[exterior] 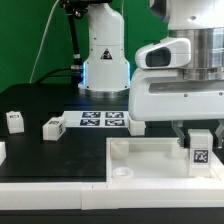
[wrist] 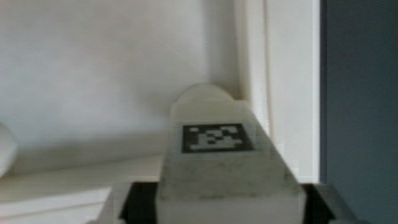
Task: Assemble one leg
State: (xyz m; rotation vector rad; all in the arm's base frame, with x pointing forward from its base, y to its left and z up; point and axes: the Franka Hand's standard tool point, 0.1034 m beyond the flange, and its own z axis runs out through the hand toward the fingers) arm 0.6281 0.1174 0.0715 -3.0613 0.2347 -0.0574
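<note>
The leg [exterior: 199, 148] is a small, chunky white plastic block with a black-and-white square fiducial marker on the face that looks toward the exterior camera. It sits upright between the two dark fingers of the end effector [exterior: 199, 140], which are closed against its sides and grip it. In the exterior view it is at the exterior view's right, low over the large white square tray-like piece [exterior: 150, 165], within that piece's raised rim and close to its far edge on that side. Whether the bottom of the leg touches the tray's floor cannot be told.

In the wrist view the same leg [wrist: 215, 150] fills the middle of the picture: a white body that narrows to a blunt, rounded tip, with one square marker on its flat face. Its wider end lies between the dark fingers [wrist: 137, 203], which press on both flanks. Behind the tip is the pale inner surface of the tray-like piece, and just beside the leg runs a straight white wall of that piece [wrist: 285, 90], with the dark table [wrist: 365, 100] past it.

Elsewhere on the black table in the exterior view, four more white blocks lie well apart from the held leg: one [exterior: 14, 121] at the exterior view's far left, one partly cut off at the left edge, another [exterior: 52, 127] a little nearer the middle and one beside the marker board. The marker board [exterior: 102, 121] lies flat behind the tray-like piece, carrying two rows of tags.
</note>
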